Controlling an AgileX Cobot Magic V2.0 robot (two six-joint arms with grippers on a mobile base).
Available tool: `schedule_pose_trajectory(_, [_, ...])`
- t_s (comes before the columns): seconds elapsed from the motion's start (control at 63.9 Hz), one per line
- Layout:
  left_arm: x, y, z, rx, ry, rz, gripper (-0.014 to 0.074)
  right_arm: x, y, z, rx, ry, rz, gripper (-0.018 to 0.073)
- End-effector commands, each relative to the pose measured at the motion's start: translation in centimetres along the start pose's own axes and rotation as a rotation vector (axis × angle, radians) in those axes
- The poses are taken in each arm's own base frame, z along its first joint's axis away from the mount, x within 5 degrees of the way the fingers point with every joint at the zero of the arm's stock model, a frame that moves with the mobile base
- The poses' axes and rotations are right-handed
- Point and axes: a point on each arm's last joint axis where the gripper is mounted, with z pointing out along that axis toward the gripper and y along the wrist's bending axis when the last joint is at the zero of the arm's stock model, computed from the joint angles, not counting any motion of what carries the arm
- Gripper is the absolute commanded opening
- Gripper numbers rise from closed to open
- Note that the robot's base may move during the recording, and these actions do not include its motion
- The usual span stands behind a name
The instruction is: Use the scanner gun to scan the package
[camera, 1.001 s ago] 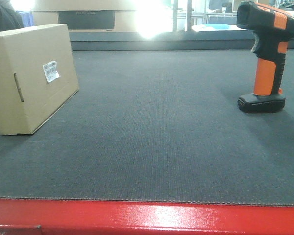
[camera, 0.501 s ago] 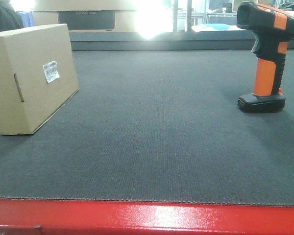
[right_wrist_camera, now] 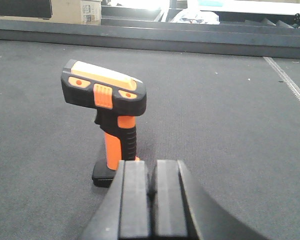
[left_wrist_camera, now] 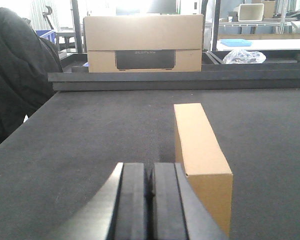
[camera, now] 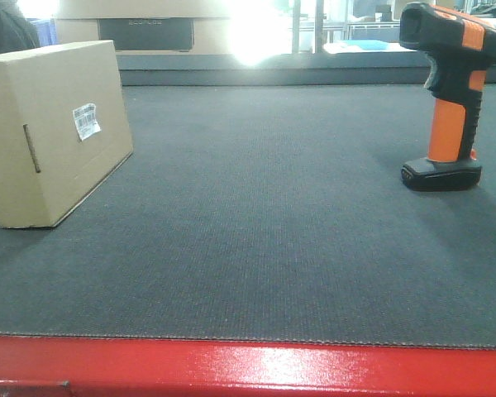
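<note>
Nothing moved, both pincers [left_wrist_camera: 150, 200] [right_wrist_camera: 152, 200] closed, scanner gun [right_wrist_camera: 107, 120] just ahead of right.

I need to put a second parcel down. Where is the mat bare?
The widest bare stretch lies between the cardboard box on the left and the upright scanner gun on the right. The strip along the red front edge is bare too.
</note>
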Motion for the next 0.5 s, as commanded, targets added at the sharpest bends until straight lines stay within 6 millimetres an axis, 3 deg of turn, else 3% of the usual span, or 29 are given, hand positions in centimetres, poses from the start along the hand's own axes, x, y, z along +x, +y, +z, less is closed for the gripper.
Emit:
schedule_pose_trajectory(0.0, [-0.14,0.04,-0.08,-0.005,-0.024,0.003,-0.0111,-0.14,-0.15,-0.09,0.015,-0.025,-0.009,-0.0153])
schedule_pose_trajectory(0.485, [-0.05,0.04,-0.05,-0.006,-0.019,0.005,-0.0111,-0.14,-0.15,-0.09,0.015,-0.025,-0.009,-0.0153])
